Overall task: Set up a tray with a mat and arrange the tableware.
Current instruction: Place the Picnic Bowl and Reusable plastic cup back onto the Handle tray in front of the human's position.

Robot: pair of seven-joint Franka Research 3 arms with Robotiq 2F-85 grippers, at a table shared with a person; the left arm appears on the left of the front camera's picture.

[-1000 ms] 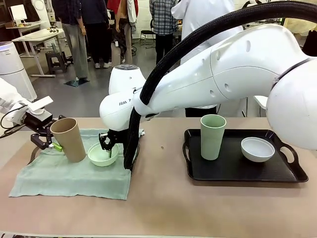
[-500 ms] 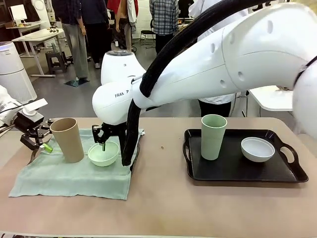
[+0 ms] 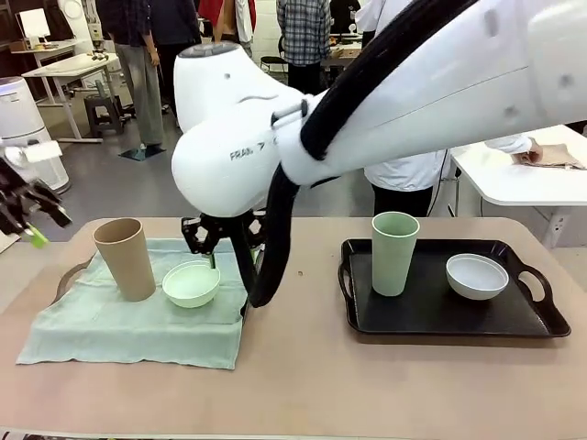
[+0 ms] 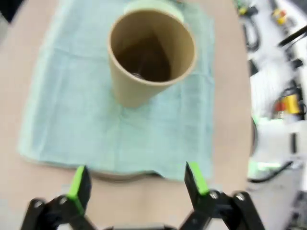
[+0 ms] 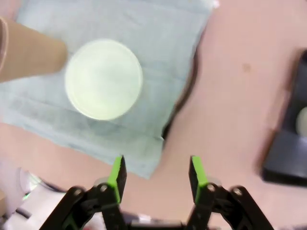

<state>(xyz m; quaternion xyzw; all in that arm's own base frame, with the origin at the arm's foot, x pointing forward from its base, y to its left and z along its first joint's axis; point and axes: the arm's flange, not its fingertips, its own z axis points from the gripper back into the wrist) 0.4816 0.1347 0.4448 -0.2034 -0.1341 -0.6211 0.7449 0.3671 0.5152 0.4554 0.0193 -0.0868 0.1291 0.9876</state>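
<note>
Tan plastic, tall and handleless, the cup (image 4: 151,55) stands upright straight ahead of the left claw (image 4: 136,181). It is well clear of that claw's 2 green pads (image 4: 79,182), which are spread wide with nothing between them. The cup rests on a pale green cloth mat (image 4: 62,115) whose near edge lies just beyond the pads. The mat covers a dark tray (image 3: 66,280), of which a handle and a curved rim show past the cloth.

The right claw (image 5: 157,173) also has its jaws apart and empty. It hovers over the corner of the mat and the bare beige desk (image 5: 230,96). A small round mint green bowl (image 5: 103,79) sits on the mat ahead of this claw and to its left, apart from both fingers. The tan cup stands just beside the bowl on the bowl's far side from the claw. From the front, the right claw hangs close above the far side of the bowl.

Well apart to the right claw's right lies a black plastic tray with 2 handles (image 3: 537,275), flat on the desk. On it stand 1 tall pale green plastic cup (image 3: 394,252), upright, and 1 small round white bowl (image 3: 477,275). These 2 are near each other but not touching.
</note>
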